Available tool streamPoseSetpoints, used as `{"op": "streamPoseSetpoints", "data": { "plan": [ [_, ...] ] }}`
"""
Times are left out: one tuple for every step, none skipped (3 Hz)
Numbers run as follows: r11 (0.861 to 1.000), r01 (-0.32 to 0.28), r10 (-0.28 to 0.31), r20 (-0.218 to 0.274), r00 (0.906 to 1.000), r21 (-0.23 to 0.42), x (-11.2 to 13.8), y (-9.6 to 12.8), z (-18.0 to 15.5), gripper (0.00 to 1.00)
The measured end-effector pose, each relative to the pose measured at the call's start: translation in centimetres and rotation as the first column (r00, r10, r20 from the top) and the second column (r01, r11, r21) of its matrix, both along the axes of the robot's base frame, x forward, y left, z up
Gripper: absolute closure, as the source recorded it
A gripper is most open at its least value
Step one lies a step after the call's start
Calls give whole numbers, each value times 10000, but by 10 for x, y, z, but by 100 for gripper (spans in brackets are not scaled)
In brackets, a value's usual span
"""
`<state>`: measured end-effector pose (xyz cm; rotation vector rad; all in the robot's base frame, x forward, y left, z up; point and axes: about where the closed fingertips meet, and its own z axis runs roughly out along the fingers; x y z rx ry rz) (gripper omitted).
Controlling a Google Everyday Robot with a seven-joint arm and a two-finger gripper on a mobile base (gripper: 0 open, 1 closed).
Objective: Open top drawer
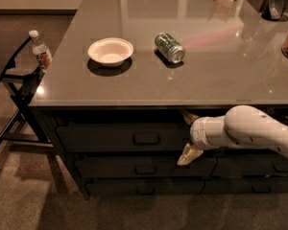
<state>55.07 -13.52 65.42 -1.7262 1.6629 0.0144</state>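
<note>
The gripper (186,135), fingers spread wide, hangs at three o'clock of the top drawer (101,137) handle (146,138). This looks like the approach: next it needs to slide toward nine o'clock and clamp the handle.

Glossy countertop (182,83); smooth plastic end effector (186,138) at matt top drawer (105,137).

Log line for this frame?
task: open top drawer | drawer: looks shut | pincer: open, right of handle, not gripping
</note>
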Motion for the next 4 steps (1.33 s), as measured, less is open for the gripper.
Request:
{"op": "streamPoseSetpoints", "data": {
  "plan": [
    [9998,167,-167,8,9999,47,3,-3,-8,0],
    [9996,285,-285,12,9996,57,9,-5,-17,0],
    [9993,383,-383,-35,9993,50,17,-8,-25,0],
    [9993,383,-383,-37,9993,50,17,-8,-25,19]
  ]
}}
